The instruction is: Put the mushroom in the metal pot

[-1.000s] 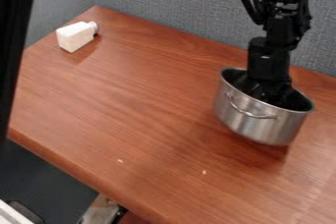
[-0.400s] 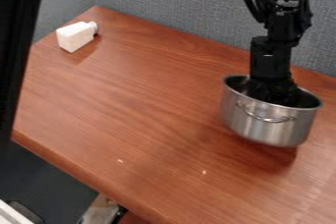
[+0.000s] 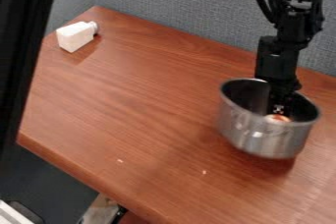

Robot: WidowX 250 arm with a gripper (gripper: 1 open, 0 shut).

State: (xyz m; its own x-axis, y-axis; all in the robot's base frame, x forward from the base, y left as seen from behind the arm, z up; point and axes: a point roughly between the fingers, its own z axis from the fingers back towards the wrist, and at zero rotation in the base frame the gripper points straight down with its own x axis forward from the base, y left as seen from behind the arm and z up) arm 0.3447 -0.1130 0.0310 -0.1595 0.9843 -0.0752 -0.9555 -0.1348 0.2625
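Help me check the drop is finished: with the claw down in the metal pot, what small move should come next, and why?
Probably lift the claw straight up out of the metal pot. An orange-red spot, likely the mushroom, shows inside the pot just below the claw, so the drop looks done. Whether the fingers have fully let go cannot be told here, so rise slowly. The white block lies far off, irrelevant.

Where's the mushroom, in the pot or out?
In. An orange-red bit of the mushroom shows inside the metal pot, below the gripper.
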